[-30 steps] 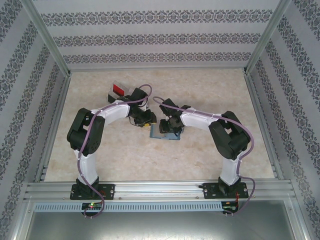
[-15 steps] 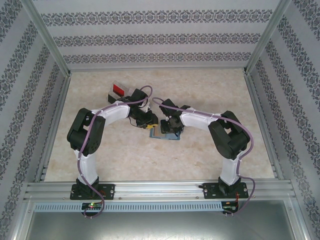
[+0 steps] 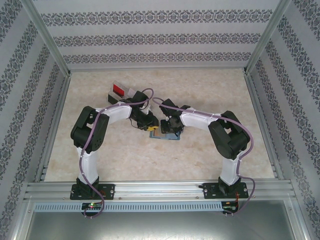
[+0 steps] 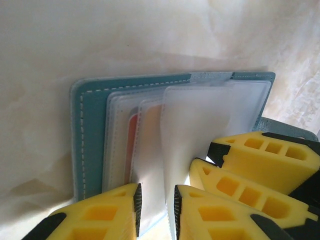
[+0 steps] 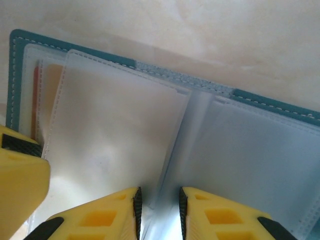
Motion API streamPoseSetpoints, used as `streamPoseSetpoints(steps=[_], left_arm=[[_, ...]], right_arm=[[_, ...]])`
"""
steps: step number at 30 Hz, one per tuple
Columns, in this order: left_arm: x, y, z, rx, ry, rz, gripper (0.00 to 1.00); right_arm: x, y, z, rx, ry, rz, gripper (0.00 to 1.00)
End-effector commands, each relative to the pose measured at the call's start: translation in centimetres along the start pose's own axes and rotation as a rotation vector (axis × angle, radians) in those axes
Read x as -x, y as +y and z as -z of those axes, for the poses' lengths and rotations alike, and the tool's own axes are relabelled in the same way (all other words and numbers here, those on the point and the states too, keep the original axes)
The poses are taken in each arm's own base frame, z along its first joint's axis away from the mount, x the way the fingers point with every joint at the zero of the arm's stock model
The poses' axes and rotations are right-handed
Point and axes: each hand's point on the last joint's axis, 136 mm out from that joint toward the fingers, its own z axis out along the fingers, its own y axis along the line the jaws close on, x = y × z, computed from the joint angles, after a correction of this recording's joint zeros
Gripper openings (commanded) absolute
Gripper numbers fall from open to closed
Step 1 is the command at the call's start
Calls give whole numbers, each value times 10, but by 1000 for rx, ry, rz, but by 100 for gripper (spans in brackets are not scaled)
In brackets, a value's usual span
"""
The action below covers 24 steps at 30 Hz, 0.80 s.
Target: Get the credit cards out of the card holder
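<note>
The card holder lies open on the table, a blue-teal wallet with frosted clear sleeves inside. An orange-red credit card sits in a left sleeve, also seen at the wallet's left edge. My left gripper stands just above the left half, its jaws narrowly open with a sleeve page edge between them. My right gripper stands narrowly open astride the sleeves' middle fold. Its yellow fingers crowd in from the right.
A clear compartment tray with a red card in it stands behind the left arm. Metal frame rails run along the table's near edge and sides. Bare marble-look tabletop lies around the wallet.
Both pairs of jaws have narrowed over the wallet's sleeves. The left arm's elbow has shifted a little up and right; the right arm has barely moved.
</note>
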Motion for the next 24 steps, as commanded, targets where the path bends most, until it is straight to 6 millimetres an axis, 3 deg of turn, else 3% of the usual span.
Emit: streamPoseSetpoints(steps=[1,8,13,19,24], left_arm=[[1,-11,-4,-54,16,-14,26],[2,-17,-8,-91,30,-15,24],[5,-34,-9,-179,40,-19,24],[3,-61,-12,-266,59,-45,28],[-4,-80,-22,-290,84,-80,35]], right_arm=[[-12,-12,-8,-36,36,-1,29],[1,-4,11,25,-23,-27,31],[13,-5,42,63,-125,-85,41],[18,-29,74,51,-238,-164,47],[17,-45,86,49,-300,-215,48]])
